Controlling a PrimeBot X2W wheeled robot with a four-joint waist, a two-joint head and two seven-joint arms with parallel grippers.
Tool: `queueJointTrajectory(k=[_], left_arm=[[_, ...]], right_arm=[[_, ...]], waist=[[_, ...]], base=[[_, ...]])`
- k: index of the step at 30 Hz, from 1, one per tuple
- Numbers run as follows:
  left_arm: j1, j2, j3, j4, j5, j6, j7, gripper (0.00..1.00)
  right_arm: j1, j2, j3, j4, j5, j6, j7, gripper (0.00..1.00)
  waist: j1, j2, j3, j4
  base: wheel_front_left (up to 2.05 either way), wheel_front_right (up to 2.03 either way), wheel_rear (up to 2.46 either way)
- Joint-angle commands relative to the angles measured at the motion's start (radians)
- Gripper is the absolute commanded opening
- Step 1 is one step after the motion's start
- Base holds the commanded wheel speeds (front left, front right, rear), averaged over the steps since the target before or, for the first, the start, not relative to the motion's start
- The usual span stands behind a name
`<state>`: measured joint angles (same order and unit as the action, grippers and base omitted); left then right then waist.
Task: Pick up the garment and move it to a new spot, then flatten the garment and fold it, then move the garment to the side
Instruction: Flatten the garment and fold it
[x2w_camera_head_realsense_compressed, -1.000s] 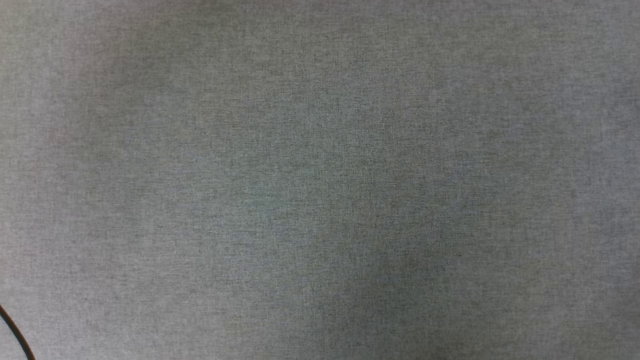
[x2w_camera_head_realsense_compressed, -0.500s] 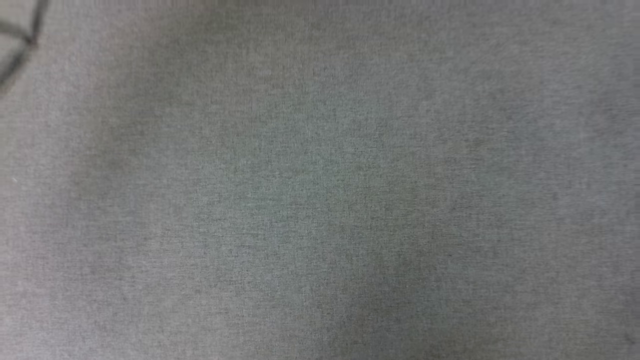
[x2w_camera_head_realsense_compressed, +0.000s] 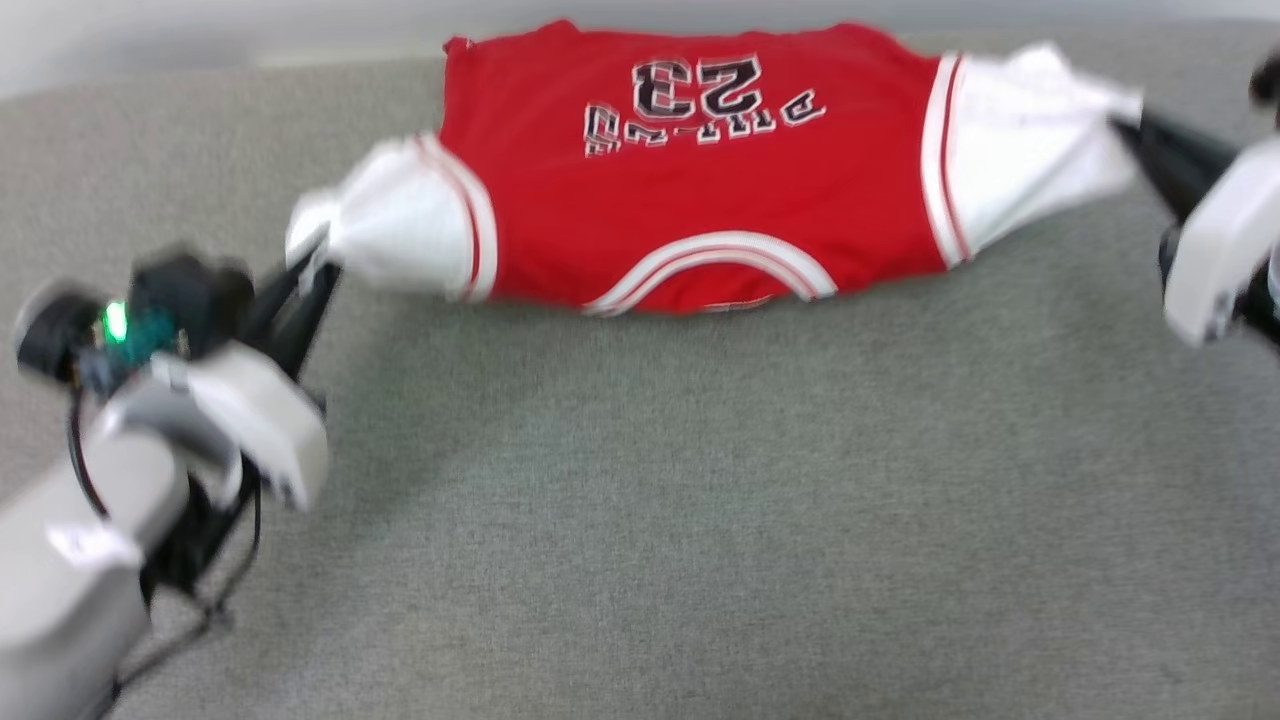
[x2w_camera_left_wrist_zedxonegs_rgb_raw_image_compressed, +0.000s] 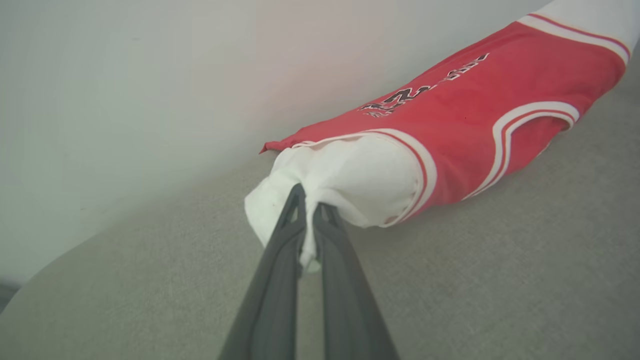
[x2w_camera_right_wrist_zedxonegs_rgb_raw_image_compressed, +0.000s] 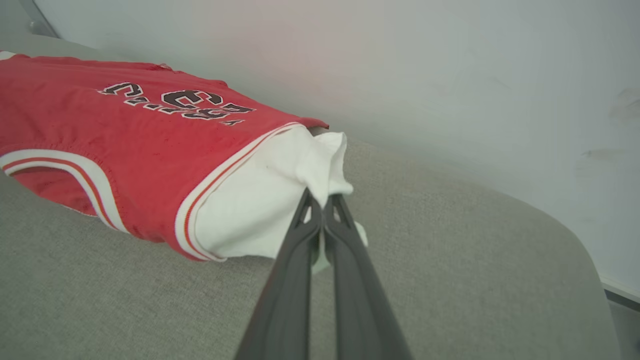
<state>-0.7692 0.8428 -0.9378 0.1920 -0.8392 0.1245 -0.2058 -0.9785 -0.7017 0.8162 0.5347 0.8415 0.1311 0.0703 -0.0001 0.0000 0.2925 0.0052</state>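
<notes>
The garment (x2w_camera_head_realsense_compressed: 700, 190), a red jersey T-shirt, lies at the far edge of the grey cloth-covered counter (x2w_camera_head_realsense_compressed: 700, 500), close to the pale wall (x2w_camera_left_wrist_zedxonegs_rgb_raw_image_compressed: 125, 75). Its printed side faces up and its striped collar (x2w_camera_head_realsense_compressed: 710, 255) is turned toward the robot. It is pulled out sideways between the two arms. The left gripper (x2w_camera_head_realsense_compressed: 318, 262) has its jaws pinched tight on the bunched end of the white sleeve (x2w_camera_head_realsense_compressed: 400, 235) on that side. The right gripper (x2w_camera_head_realsense_compressed: 1125, 125) has its jaws clamped the same way on the other sleeve (x2w_camera_head_realsense_compressed: 1020, 150). Holding both sleeve ends with the arms spread draws the chest taut, which I judge suits carrying the shirt or laying it down flat without wrinkles.

The sleeves look raised off the counter while the collar edge sags toward it. Whether the body rests on the cloth or hangs just clear, I cannot tell. The hem is out of sight on the far side toward the wall, and the underside is hidden. The black lettering (x2w_camera_head_realsense_compressed: 700, 100) reads upside down in the head view: "23" is plain, but the word beneath it is creased and only partly legible. The head view is smeared by motion, so both arms blur, and the right arm is cut by the frame's edge.
</notes>
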Motion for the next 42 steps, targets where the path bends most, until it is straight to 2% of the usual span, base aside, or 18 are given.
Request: queueJointTrajectory(k=[1, 9, 15, 23, 28, 32, 33, 34, 39, 42], left_arm=[[0.029, 0.013, -0.002, -0.015, -0.003, 0.016, -0.005, 0.0], [0.315, 0.085, -0.059, -0.182, -0.072, 0.145, -0.01, 0.0], [0.471, 0.104, -0.092, -0.237, -0.118, 0.206, -0.026, 0.0], [0.611, 0.13, -0.098, -0.272, -0.176, 0.248, -0.044, 0.0], [0.663, 0.111, -0.09, -0.281, -0.189, 0.264, -0.053, 0.0], [0.662, 0.102, -0.078, -0.279, -0.166, 0.267, -0.055, 0.0], [0.652, 0.098, -0.075, -0.28, -0.159, 0.265, -0.055, 0.0], [0.642, 0.094, -0.071, -0.282, -0.151, 0.267, -0.056, 0.0], [0.589, 0.073, -0.062, -0.302, -0.104, 0.275, -0.056, 0.0], [0.546, 0.058, -0.052, -0.317, -0.077, 0.284, -0.055, 0.0]], right_arm=[[0.036, -0.01, -0.004, -0.009, 0.01, -0.001, -0.007, 0.0], [0.363, -0.084, -0.058, -0.099, 0.071, -0.001, -0.007, 0.0], [0.603, -0.121, -0.126, -0.17, 0.087, -0.001, 0.032, 0.0], [0.879, -0.154, -0.25, -0.267, 0.087, -0.001, 0.127, 0.0], [0.998, -0.151, -0.32, -0.325, 0.076, -0.001, 0.215, 0.0], [1.025, -0.134, -0.388, -0.386, 0.054, -0.001, 0.272, 0.0], [1.02, -0.129, -0.406, -0.4, 0.043, -0.001, 0.284, 0.48], [1.009, -0.127, -0.42, -0.421, 0.03, -0.001, 0.296, 1.0], [0.897, -0.116, -0.549, -0.521, -0.039, -0.001, 0.314, 1.0], [0.778, -0.126, -0.619, -0.575, -0.092, -0.001, 0.33, 1.0]], waist=[[0.0001, 0.0, -0.049, -0.015], [0.0001, 0.0, -0.146, -0.02], [0.0001, 0.0, -0.193, -0.016], [0.0001, 0.0, -0.216, -0.006], [0.0001, 0.0, -0.206, -0.001], [0.0001, 0.0, -0.191, 0.002], [0.0001, 0.0, -0.187, 0.003], [0.0001, 0.0, -0.181, 0.003], [0.0001, 0.0, -0.131, 0.013], [0.0001, 0.0, -0.081, 0.027]], base=[[0.0, 0.0, 0.0], [0.0, 0.0, 0.0], [0.0, 0.0, 0.0], [0.0, 0.0, 0.0], [0.0, 0.0, 0.0], [0.0, 0.0, 0.0], [0.0, 0.0, 0.0], [0.0, 0.0, 0.0], [0.0, 0.0, 0.0], [0.0, 0.0, 0.0]])
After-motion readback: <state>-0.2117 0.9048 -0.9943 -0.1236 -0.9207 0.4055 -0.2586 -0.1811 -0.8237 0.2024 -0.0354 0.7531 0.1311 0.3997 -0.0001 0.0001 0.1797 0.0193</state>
